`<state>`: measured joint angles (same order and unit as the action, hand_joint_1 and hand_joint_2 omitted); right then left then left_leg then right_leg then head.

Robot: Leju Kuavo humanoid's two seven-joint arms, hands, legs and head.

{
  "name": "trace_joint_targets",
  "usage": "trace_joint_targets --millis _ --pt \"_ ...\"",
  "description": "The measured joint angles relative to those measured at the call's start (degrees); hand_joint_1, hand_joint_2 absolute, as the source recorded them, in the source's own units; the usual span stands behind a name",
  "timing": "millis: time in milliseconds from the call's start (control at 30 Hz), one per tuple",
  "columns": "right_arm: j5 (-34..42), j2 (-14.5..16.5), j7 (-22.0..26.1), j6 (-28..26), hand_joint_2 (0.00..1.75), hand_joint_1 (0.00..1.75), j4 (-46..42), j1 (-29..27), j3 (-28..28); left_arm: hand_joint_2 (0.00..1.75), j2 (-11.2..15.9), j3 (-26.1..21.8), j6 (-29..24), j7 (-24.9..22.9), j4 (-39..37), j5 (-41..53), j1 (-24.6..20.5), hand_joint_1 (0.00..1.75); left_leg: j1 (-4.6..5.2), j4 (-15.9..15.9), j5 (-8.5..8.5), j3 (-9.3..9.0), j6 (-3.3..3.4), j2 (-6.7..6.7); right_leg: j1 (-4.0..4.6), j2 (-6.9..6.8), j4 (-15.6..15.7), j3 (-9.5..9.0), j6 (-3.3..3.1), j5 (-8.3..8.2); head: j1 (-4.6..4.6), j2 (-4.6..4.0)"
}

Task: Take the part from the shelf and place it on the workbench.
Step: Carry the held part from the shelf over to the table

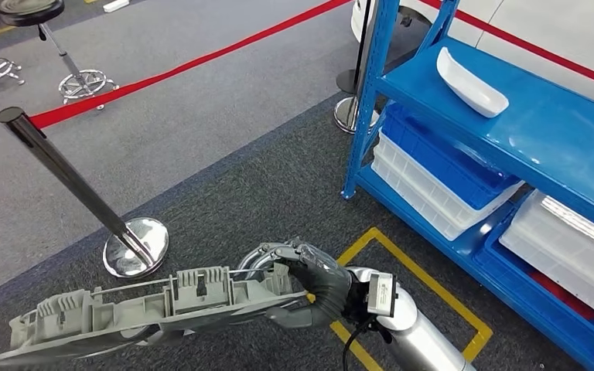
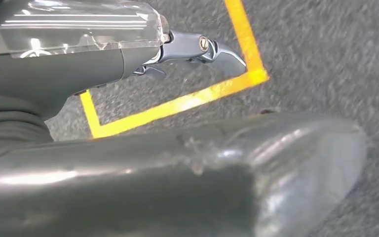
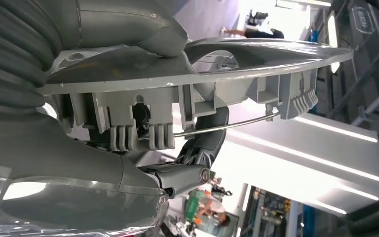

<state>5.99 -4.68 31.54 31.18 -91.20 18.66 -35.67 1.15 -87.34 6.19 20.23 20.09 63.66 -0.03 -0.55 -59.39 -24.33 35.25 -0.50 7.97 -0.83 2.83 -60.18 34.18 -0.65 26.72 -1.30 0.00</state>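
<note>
Here we read no legible writing. Our right hand grips the long grey ribbed plastic part over dark carpet, near the chrome stanchion post; blue metal shelf well apart. Left hand fingers: cannot tell.

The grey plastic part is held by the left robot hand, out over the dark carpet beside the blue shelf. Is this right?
Not quite: the right robot hand grips the grey plastic part, not the left. The head view shows the arm coming in from the lower right. The rest holds: the part hangs over the dark carpet beside the blue shelf.
</note>
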Motion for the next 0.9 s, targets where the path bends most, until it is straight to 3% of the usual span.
trace_joint_targets --millis 67,133,200,233,267,333,400,433,500,533,600,667,733,767,800,867,900 --pt "0.01 -0.02 -0.04 -0.02 1.75 1.75 0.33 0.13 -0.14 0.0 -0.15 -0.08 0.02 0.02 0.0 0.22 0.14 0.0 -0.01 -1.35 -0.77 0.55 -0.63 -2.36 -0.11 -1.31 0.73 -0.58 -0.69 -0.2 -0.19 0.0" --pt "0.05 -0.06 -0.01 -0.02 1.75 1.75 0.62 0.14 -0.22 0.0 -0.2 -0.09 0.04 0.09 0.01 0.43 -0.08 0.0 -0.08 -6.84 -3.63 3.21 -1.28 -6.07 -0.11 -2.83 1.1 -1.06 -1.1 -0.14 -0.42 0.0" --pt "0.07 -0.16 -0.02 -0.02 1.75 1.75 1.02 0.11 -0.36 0.0 -0.25 -0.09 0.11 0.17 0.01 0.57 -0.28 0.0 -0.45 -13.92 -6.48 7.08 -1.87 -7.4 -0.01 -4.48 1.1 -1.19 -1.19 0.12 -0.46 0.0" --pt "0.07 -0.22 -0.03 -0.01 1.75 1.75 1.25 0.1 -0.46 0.0 -0.28 -0.09 0.15 0.2 0.01 0.59 -0.24 0.0 -0.61 -15.48 -6.57 8.03 -2.05 -7.58 0.01 -5.27 1.08 -1.26 -1.14 0.28 -0.49 0.0" --pt "0.06 -0.27 -0.05 -0.01 1.75 1.75 1.45 0.1 -0.56 0.0 -0.31 -0.09 0.17 0.21 0.01 0.6 -0.14 0.0 -0.73 -14.78 -5.56 7.78 -2.16 -7.73 0.02 -6.03 1.07 -1.4 -1.05 0.44 -0.47 0.0" --pt "0.06 -0.33 -0.04 0.01 1.75 1.75 1.68 0.13 -0.73 0.0 -0.28 -0.09 0.16 0.28 0.02 0.6 0.02 0.0 -0.72 -7.34 -1.61 4.03 -1.99 -9.15 0.05 -7.45 1.07 -1.93 -0.73 0.85 -0.49 0.0" --pt "0.06 -0.34 -0.04 0.01 1.75 1.75 1.78 0.23 -0.92 0.0 -0.22 -0.09 0.15 0.37 0.02 0.6 -0.07 0.0 -0.3 -0.82 0.83 0.71 -1.17 -11.21 0.24 -8.69 1.17 -2.5 -0.19 1.27 -0.42 0.0" --pt "0.06 -0.36 -0.03 0.0 1.75 1.75 1.83 0.27 -1.01 0.0 -0.21 -0.09 0.15 0.4 0.02 0.6 -0.13 0.0 -0.04 0.44 1.06 0.17 -0.66 -11.73 0.3 -9.22 1.27 -2.71 0.14 1.41 -0.37 0.0" --pt "0.07 -0.36 -0.03 -0.01 1.75 1.75 1.91 0.33 -1.08 0.0 -0.14 -0.12 0.14 0.44 0.04 0.6 -0.09 0.0 0.29 0.77 1.05 0.14 0.27 -10.7 0.24 -10.27 1.72 -3.24 0.86 1.57 -0.31 0.0" --pt "0.07 -0.38 -0.03 -0.01 1.75 1.75 1.96 0.39 -1.11 0.0 -0.11 -0.14 0.14 0.47 0.07 0.61 0.05 0.0 0.24 1.23 1.21 -0.18 0.65 -9.99 0.12 -9.98 1.72 -3.56 1.23 1.76 -0.19 0.0" --pt "0.22 -0.46 0.09 -0.01 1.75 1.75 2.03 0.57 -1.2 0.0 -0.04 -0.18 0.14 0.52 0.13 0.62 0.09 0.0 0.07 2.34 1.67 -1.08 1.49 -8.68 -0.05 -7.11 -0.78 -2.77 1.64 3.45 -0.02 0.0" --pt "0.45 -0.62 0.28 -0.03 1.75 1.75 2.17 0.59 -1.31 0.0 -0.04 -0.2 0.15 0.55 0.13 0.64 -0.23 0.0 0.07 2.74 1.9 -1.3 2.12 -7.39 -0.06 -3.83 -7.44 0.81 1.6 6.6 0.17 0.01" --pt "0.52 -0.83 0.34 -0.08 1.75 1.75 2.4 0.4 -1.46 0.0 -0.01 -0.24 0.16 0.56 0.13 0.65 -0.42 0.0 0.2 2.66 1.87 -1.24 2.36 -5.77 -0.01 -2.99 -12.85 4.36 1.57 7.9 0.31 0.01" --pt "0.51 -0.9 0.33 -0.1 1.75 1.75 2.48 0.34 -1.56 0.0 0.0 -0.27 0.16 0.57 0.13 0.67 -0.39 0.0 0.24 2.53 1.79 -1.24 2.34 -4.9 -0.03 -2.87 -12.94 4.92 1.55 6.92 0.33 0.0" --pt "0.5 -0.96 0.33 -0.11 1.75 1.75 2.53 0.32 -1.67 0.0 0.02 -0.29 0.19 0.61 0.13 0.7 -0.32 0.0 0.24 2.31 1.67 -1.25 2.25 -4.03 -0.06 -2.68 -11.0 4.47 1.49 4.96 0.37 0.0" --pt "0.5 -0.98 0.35 -0.13 1.75 1.75 2.53 0.4 -1.9 0.0 0.03 -0.33 0.26 0.75 0.13 0.78 -0.29 0.0 0.22 1.49 1.23 -1.03 1.82 -2.47 -0.22 -0.44 -4.05 1.89 1.17 0.68 0.39 0.0" --pt "0.5 -0.98 0.37 -0.13 1.75 1.75 2.52 0.44 -1.99 0.0 0.1 -0.33 0.31 0.88 0.13 0.82 -0.36 0.0 0.21 1.01 0.98 -0.74 1.51 -1.78 -0.3 0.71 -1.35 0.88 1.03 -0.46 0.39 0.0"
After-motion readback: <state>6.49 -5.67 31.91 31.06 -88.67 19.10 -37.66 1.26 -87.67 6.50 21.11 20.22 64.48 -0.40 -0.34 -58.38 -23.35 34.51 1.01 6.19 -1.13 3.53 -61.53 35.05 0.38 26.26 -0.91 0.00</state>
